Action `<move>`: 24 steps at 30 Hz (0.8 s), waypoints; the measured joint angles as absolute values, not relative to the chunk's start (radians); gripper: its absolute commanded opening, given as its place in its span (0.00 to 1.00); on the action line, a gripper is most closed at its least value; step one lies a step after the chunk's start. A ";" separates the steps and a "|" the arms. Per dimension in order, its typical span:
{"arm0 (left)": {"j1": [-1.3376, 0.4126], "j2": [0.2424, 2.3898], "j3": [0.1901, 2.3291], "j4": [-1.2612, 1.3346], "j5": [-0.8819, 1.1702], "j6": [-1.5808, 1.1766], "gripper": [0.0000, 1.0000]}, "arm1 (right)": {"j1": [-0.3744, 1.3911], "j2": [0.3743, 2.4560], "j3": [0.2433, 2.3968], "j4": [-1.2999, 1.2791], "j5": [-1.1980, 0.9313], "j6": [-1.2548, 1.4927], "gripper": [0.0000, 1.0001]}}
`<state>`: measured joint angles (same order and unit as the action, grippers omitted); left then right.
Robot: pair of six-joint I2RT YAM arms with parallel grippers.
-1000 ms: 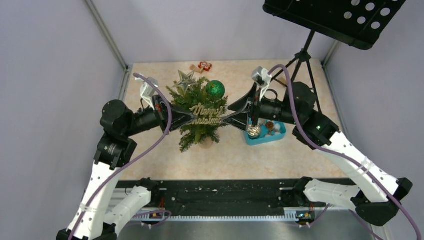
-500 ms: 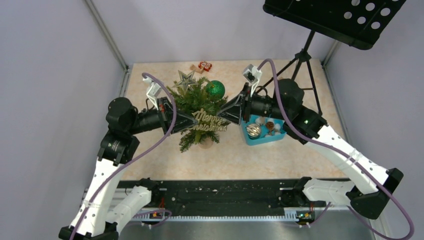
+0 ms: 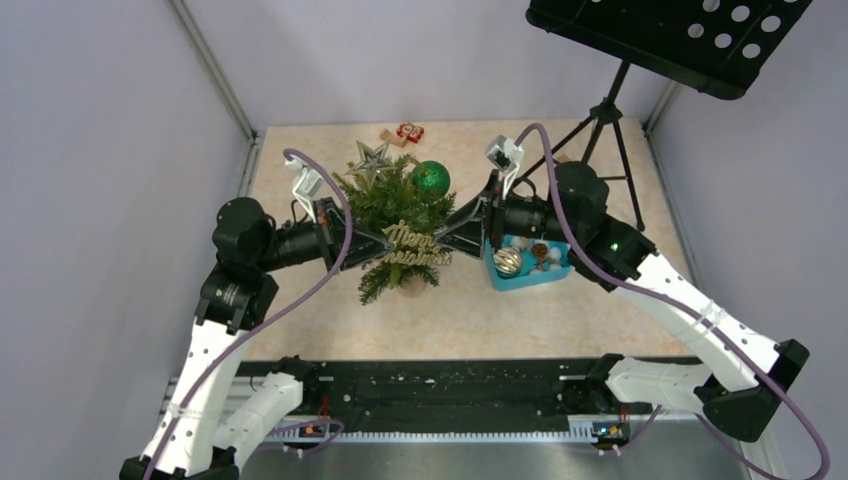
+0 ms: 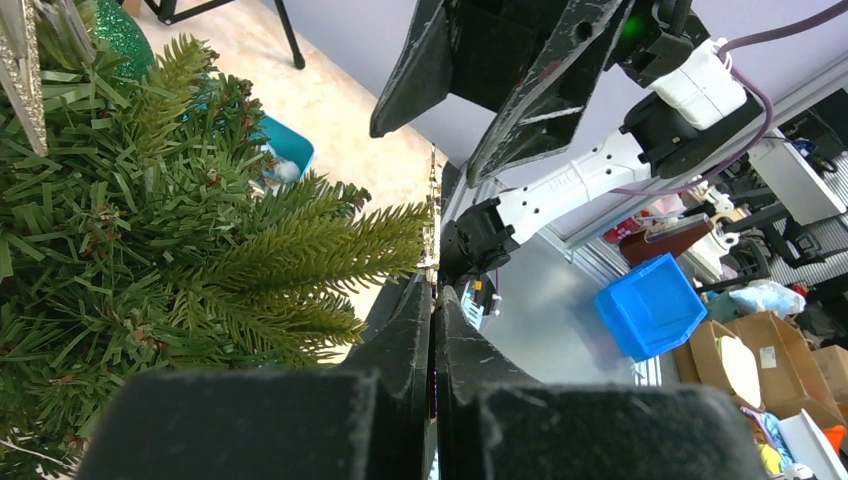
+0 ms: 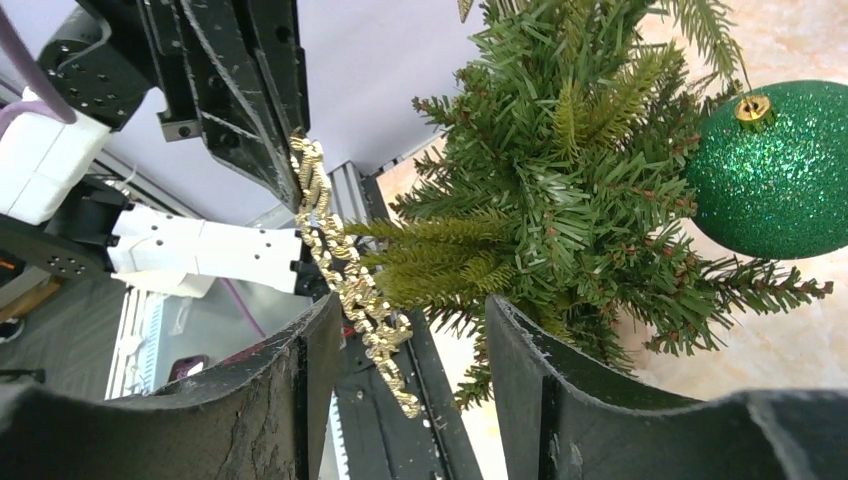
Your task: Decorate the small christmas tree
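Note:
The small christmas tree point(image 3: 392, 205) stands mid-table with a silver star point(image 3: 370, 157) on top and a glittery green ball point(image 3: 431, 178) on its right side. A gold "Merry Christmas" sign point(image 3: 414, 245) hangs across its front. My left gripper point(image 3: 384, 246) is shut on the sign's left end; in the left wrist view the sign point(image 4: 432, 215) rises edge-on from the pinched tips point(image 4: 433, 288). My right gripper point(image 3: 447, 238) is open, and the sign's other end point(image 5: 350, 280) lies between its fingers point(image 5: 410, 305), nearer the left finger, beside the tree point(image 5: 560, 170) and ball point(image 5: 775, 170).
A blue tray point(image 3: 497, 276) holding several ornaments sits right of the tree, under the right arm. Small red and brown gift ornaments point(image 3: 403, 133) lie at the back edge. A black tripod music stand point(image 3: 603, 125) rises at the back right.
The right gripper has moved left toward the tree and now straddles the sign's right end. The sign and the left gripper have shifted slightly down.

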<state>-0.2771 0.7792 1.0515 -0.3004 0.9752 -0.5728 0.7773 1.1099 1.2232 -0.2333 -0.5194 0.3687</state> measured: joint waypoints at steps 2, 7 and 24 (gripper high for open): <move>-0.275 0.776 1.046 -0.300 0.975 -0.572 0.00 | 0.775 1.102 1.223 -0.232 -0.527 0.369 0.52; -0.268 0.772 1.036 -0.300 0.975 -0.573 0.00 | 0.774 1.085 1.205 -0.208 -0.566 0.377 0.52; -0.261 0.772 1.023 -0.267 0.980 -0.578 0.00 | 0.774 1.121 1.196 -0.192 -0.609 0.387 0.02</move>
